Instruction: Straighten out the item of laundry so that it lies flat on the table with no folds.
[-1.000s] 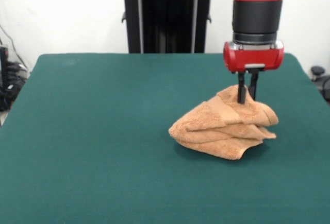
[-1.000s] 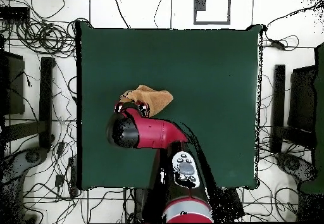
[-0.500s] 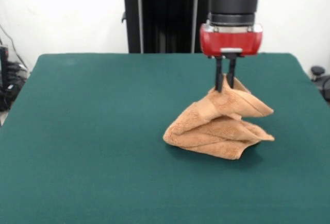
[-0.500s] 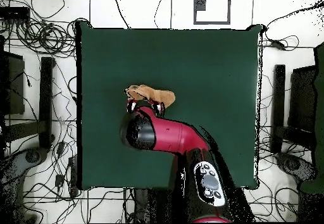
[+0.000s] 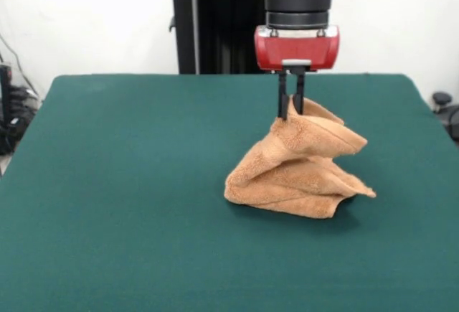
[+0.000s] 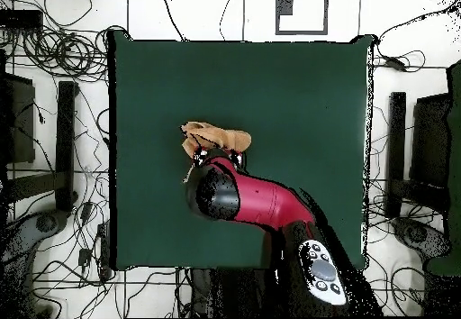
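The orange-tan towel (image 5: 301, 168) lies bunched in folds on the green table (image 5: 129, 183), right of centre in the front view. Its top is pulled up into a peak. My gripper (image 5: 290, 111) comes straight down from above and is shut on that peak, holding it above the table while the lower folds rest on the felt. In the overhead view the towel (image 6: 221, 138) shows just beyond the red arm, which hides the gripper. The white tag is not visible.
The robot's black pedestal (image 5: 229, 21) stands behind the table's far edge. Cables and black stands (image 6: 63, 144) surround the table in the overhead view. The red arm (image 6: 261, 198) reaches over the near half of the table from the base side.
My gripper has moved left in the front view and risen, dragging the pinched part of the towel with it. The towel now stands taller and has shifted slightly left.
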You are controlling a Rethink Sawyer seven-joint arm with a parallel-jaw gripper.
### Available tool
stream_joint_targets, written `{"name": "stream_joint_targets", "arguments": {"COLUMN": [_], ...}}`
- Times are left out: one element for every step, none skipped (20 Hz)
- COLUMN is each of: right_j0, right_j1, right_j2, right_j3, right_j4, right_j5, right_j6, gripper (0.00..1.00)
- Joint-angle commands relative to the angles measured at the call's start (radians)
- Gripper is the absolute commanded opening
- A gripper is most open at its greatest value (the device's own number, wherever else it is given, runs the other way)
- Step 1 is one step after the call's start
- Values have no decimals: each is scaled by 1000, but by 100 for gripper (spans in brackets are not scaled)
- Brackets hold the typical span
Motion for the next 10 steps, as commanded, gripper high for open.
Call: {"name": "stream_joint_targets", "arguments": {"right_j0": [13,13,12,14,15,17,17,15,11,4], "right_j1": [14,13,12,10,8,5,2,-2,-6,-10], "right_j2": [118,119,119,117,115,111,108,108,107,108], "right_j3": [115,117,119,122,126,131,136,142,150,155], "right_j4": [-45,-44,-44,-42,-41,-38,-38,-38,-41,-44], "right_j5": [-3,-2,-3,-4,-8,-10,-13,-17,-24,-24], "right_j6": [135,135,134,136,139,145,147,148,148,145], "gripper": [0,0,0,0,0,0,0,0,0,0]}}
